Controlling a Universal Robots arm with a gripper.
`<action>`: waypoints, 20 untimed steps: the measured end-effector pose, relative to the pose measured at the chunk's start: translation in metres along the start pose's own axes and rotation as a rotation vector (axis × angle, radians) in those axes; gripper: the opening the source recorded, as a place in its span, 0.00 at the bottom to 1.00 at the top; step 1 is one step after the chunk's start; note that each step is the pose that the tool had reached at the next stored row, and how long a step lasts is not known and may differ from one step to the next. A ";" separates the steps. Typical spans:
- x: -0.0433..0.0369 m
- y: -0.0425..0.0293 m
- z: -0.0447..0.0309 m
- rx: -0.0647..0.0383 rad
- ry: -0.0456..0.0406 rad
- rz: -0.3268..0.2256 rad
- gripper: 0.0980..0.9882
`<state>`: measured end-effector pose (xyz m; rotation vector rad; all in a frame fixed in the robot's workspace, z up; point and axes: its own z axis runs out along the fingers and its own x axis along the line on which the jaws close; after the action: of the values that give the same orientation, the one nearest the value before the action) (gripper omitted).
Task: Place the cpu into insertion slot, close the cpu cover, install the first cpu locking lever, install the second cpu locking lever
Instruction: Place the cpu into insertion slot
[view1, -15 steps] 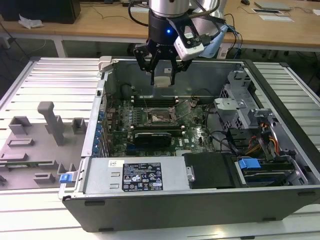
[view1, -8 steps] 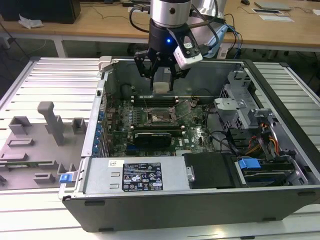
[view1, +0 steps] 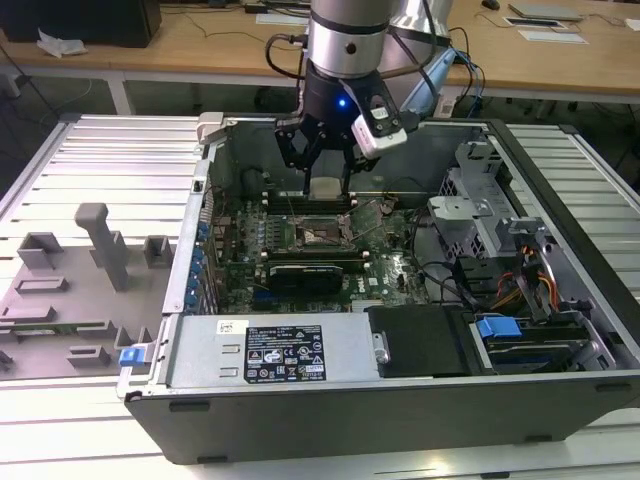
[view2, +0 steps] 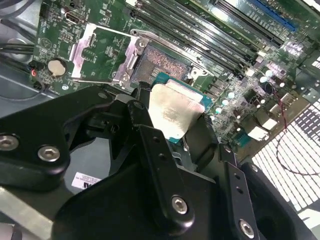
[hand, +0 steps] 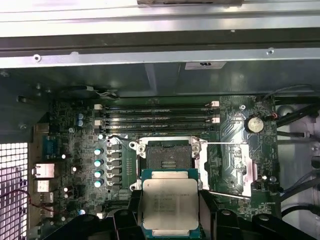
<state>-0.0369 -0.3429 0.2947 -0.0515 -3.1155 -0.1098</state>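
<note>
- Overhead light is falling evenly around the gripper in the exterior view, and a blue lamp is glowing just above it.
- Glare is whitening the cpu clamped in the gripper in the second wrist view.
- Shadow is darkening the case wall beyond it in the first wrist view.
</note>
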 end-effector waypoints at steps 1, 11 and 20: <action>-0.0001 -0.0001 0.0011 0.000 -0.0005 0.008 0.49; -0.0002 -0.0006 0.0086 -0.006 -0.0180 0.256 0.49; -0.0004 -0.0010 0.0147 -0.012 -0.0340 0.484 0.49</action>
<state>-0.0369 -0.3429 0.2799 -0.8027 -3.0288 -0.1162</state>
